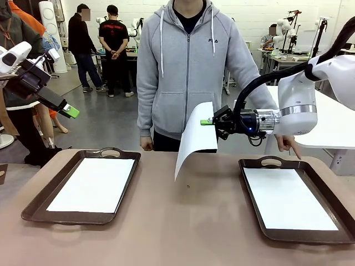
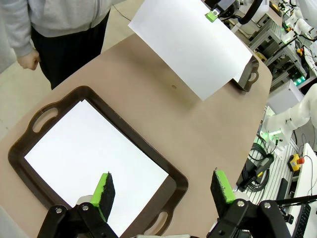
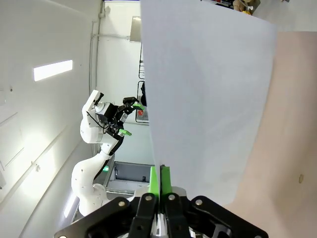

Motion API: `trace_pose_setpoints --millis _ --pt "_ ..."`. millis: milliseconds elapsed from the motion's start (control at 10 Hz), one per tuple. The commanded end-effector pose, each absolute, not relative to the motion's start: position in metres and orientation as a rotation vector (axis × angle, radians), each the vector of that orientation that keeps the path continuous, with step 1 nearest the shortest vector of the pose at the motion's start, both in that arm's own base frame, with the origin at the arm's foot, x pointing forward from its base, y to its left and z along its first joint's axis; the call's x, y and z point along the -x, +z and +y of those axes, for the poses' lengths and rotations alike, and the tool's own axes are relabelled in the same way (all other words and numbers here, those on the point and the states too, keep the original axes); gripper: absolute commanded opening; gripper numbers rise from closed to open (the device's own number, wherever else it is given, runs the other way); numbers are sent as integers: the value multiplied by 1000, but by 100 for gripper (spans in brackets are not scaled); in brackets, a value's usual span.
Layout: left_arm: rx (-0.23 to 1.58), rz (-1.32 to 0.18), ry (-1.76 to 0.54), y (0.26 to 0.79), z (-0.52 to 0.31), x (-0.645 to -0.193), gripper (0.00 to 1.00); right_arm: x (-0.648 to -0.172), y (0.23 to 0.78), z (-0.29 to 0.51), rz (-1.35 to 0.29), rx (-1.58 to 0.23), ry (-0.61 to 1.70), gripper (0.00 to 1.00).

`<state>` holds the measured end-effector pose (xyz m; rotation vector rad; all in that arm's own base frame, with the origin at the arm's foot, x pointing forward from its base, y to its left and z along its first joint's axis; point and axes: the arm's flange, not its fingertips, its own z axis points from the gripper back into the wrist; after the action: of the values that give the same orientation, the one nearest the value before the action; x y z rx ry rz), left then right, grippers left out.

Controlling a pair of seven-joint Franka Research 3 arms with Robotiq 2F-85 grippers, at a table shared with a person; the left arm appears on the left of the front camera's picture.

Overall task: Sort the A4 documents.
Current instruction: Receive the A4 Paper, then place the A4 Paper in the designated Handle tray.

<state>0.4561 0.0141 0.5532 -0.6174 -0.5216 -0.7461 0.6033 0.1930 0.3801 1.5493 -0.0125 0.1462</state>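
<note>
right tool [image 1: 209,121]: clamped on top edge of one A4 sheet [image 1: 195,138], centre frame, above the bench [image 1: 183,221]
held sheet: hangs curled, lower corner just off bench; thin, light, floppy, likely slips or creases; pinch near an edge, keep it clear of the surface
left tool [image 1: 71,112]: upper left, fingers apart, holding nothing
left tray [image 1: 33,206]: lower left, one sheet [image 1: 94,184] flat inside
right tray [image 1: 252,191]: lower right, one sheet [image 1: 288,198] flat inside
person's hand [image 1: 287,143]: pointing at right tray's far edge

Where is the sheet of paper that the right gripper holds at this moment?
In the front view the held sheet hangs above the table's middle, between the two trays, pinched at its edge by the right gripper.
</note>
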Motion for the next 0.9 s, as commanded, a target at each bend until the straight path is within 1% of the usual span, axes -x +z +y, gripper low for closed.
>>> trace_pose_setpoints --millis 0,800 --pt "615 -527 -754 554 15 -455 100 -604 380 196 -24 -1552 135 0" --pt "615 -527 -754 554 15 -455 100 -604 380 196 -24 -1552 135 0"
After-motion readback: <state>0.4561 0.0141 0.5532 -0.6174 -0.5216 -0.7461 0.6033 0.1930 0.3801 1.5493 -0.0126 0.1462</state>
